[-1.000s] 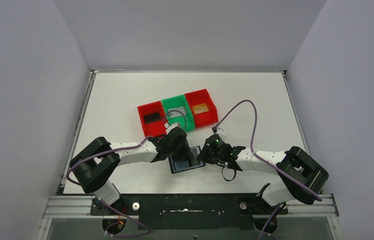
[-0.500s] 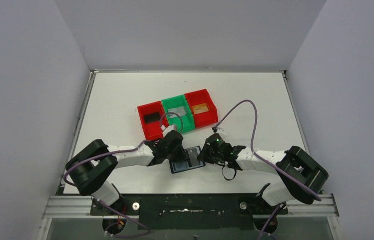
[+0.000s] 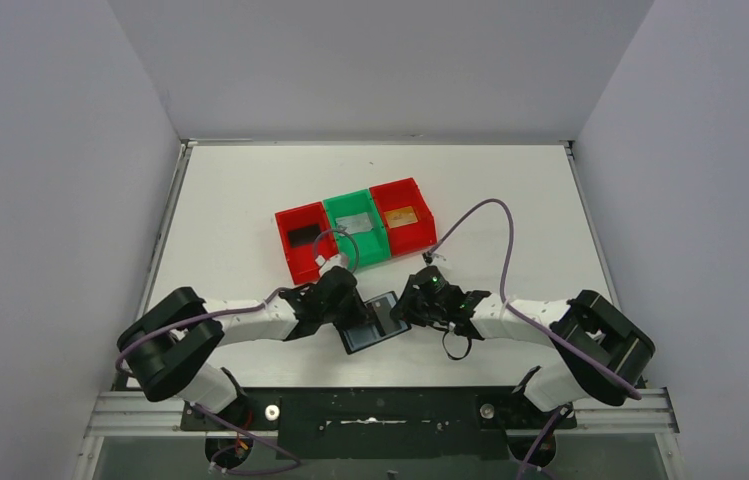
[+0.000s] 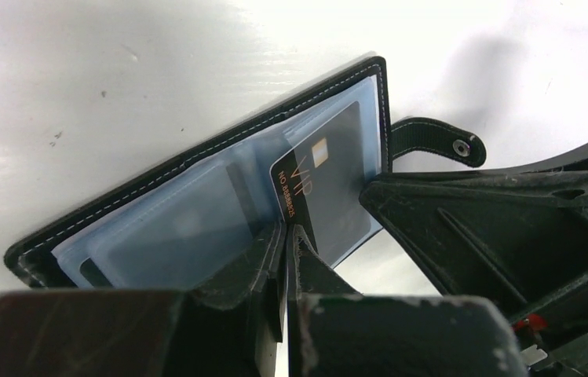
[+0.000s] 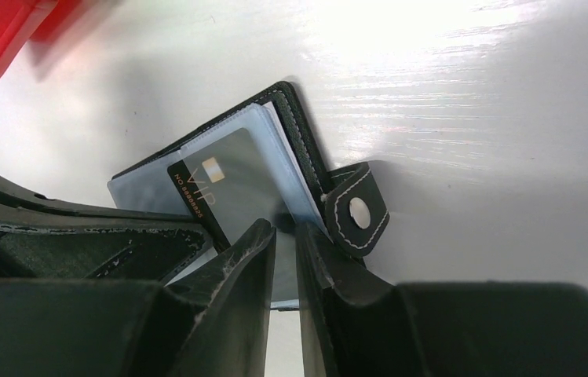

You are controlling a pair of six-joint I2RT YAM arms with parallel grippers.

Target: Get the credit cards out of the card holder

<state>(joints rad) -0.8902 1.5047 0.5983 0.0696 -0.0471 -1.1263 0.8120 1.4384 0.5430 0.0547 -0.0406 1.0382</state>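
Left wrist view: left hand [image 4: 284, 229] pinched shut on a black VIP credit card [image 4: 330, 181] poking from the open black folding card holder [image 4: 165, 228] on the white bench [image 4: 78, 78], right hand [image 5: 284, 236] grip unclear; pull it straight along its pocket.

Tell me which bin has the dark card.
The red bin at the row's left end holds the dark card; the green bin holds a pale grey card, the other red bin an orange card.

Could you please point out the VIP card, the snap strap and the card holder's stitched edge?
VIP card [image 4: 330, 184]: left wrist view, card face.
snap strap [image 5: 359, 210]: right wrist view, metal snap.
card holder [image 4: 196, 163]: left wrist view, stitched black border.
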